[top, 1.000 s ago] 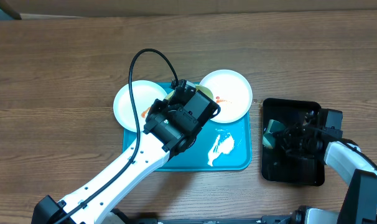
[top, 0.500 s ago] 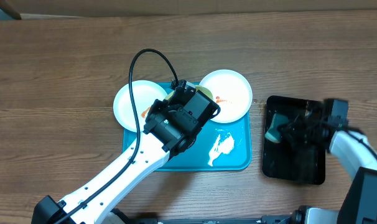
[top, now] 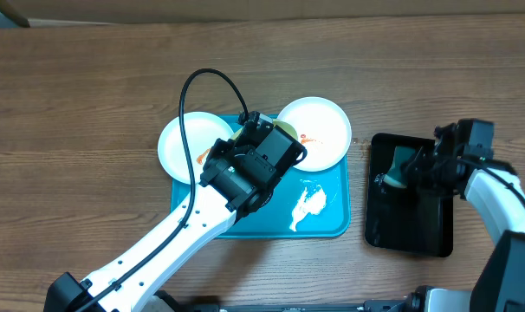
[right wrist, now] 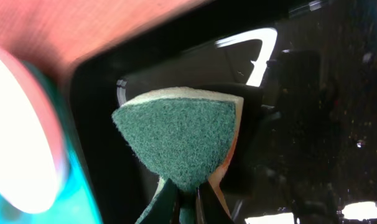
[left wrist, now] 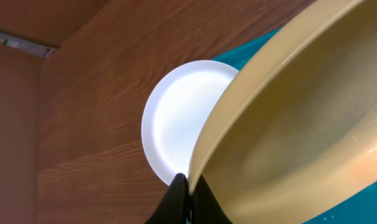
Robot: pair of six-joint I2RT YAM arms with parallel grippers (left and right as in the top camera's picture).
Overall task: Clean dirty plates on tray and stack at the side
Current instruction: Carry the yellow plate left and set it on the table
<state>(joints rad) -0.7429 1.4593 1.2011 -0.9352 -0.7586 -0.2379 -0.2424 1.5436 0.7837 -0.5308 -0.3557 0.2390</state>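
Note:
My left gripper (top: pixel 264 132) is shut on the rim of the green-rimmed plate (top: pixel 285 130) and holds it tilted over the turquoise tray (top: pixel 332 221). In the left wrist view the jaws (left wrist: pixel 187 186) pinch that plate's (left wrist: pixel 288 124) edge. One white plate (top: pixel 180 139) with a sauce smear lies at the tray's left edge, also in the left wrist view (left wrist: pixel 176 121). Another smeared white plate (top: pixel 321 128) lies at the tray's far right corner. My right gripper (top: pixel 410 169) is shut on a green sponge (right wrist: pixel 179 140) above the black tray (top: pixel 414 230).
A white foamy smear (top: pixel 310 204) lies on the turquoise tray's floor. The left arm's black cable (top: pixel 193 87) loops above the plates. Bare wooden table (top: pixel 89 95) surrounds both trays. The right wrist view shows the black tray's glossy floor (right wrist: pixel 313 124).
My right gripper has moved with the sponge toward the far side of the black tray. The left arm and its plate have not moved.

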